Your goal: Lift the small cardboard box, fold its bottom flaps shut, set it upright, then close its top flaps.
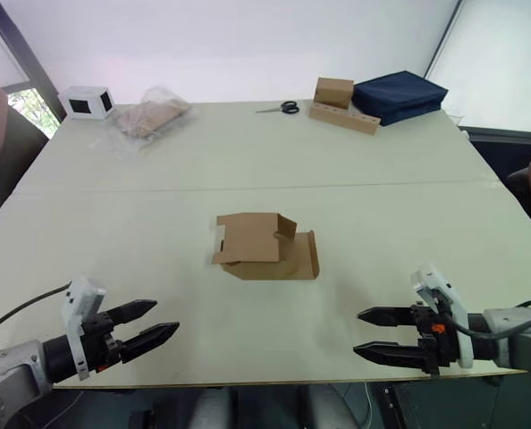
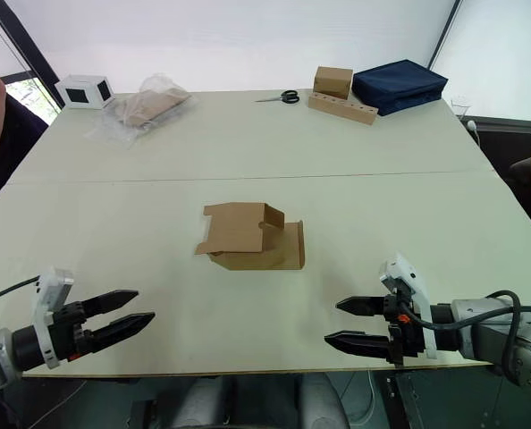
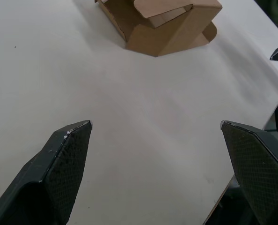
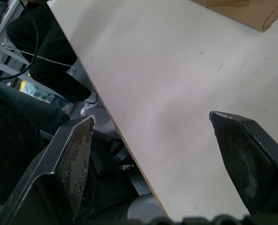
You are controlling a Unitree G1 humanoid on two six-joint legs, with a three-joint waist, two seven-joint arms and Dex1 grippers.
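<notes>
Centrally on a pale table [image 1: 113,223] lies the small cardboard box [image 1: 267,248], plain brown, resting on its side with loose flaps spread open at its top and one flap lying flat on the surface toward the robot's right. Its inside looks empty as far as can be seen.

Near the table's front edge, the left gripper [image 1: 147,336] hovers on the robot's left, its two black fingers parted and holding nothing. The right gripper [image 1: 380,333] hovers on the robot's right, fingers likewise spread wide and empty. Both are well apart from the box, one to each side.

Along the far edge, from left to right, sit a white box with a black window [image 1: 88,102], a clear plastic bag [image 1: 149,114] with brown cardboard inside it, a pair of scissors [image 1: 282,108], a brown box [image 1: 333,92] standing on a long flat cardboard strip [image 1: 344,117], and a dark blue fabric case [image 1: 400,96] just beside it.
</notes>
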